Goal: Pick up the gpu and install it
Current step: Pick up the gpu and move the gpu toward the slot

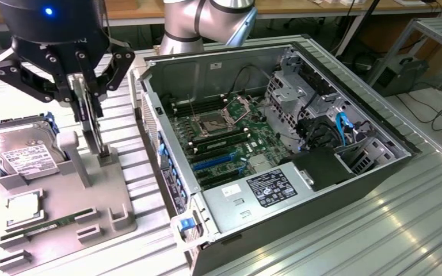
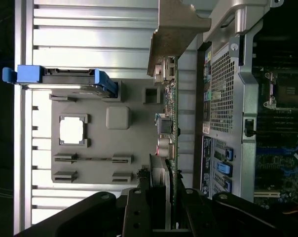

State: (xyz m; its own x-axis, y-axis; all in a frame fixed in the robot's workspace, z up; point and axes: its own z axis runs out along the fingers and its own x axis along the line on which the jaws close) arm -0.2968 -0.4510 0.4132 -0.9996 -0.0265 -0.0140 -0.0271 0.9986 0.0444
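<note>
The gpu [image 1: 98,135] stands on edge, thin and dark, with its lower end at a slot post of the grey holder tray [image 1: 106,195]. My gripper [image 1: 89,109] comes down from above and is shut on the card's upper part. In the wrist view the gpu [image 2: 172,113] runs edge-on between my black fingers [image 2: 139,207], showing its green board, its connectors and a silver end bracket [image 2: 176,34]. The open computer case [image 1: 282,144] lies to the exterior view's right, its motherboard [image 1: 221,138] and blue expansion slots [image 1: 213,161] exposed.
The tray also holds a hard drive [image 1: 21,152] in a blue frame, a square processor [image 1: 23,208] and a memory stick [image 1: 48,227]. The case wall [image 2: 228,74] stands close beside the card. All of this rests on a ribbed metal table [image 1: 359,230].
</note>
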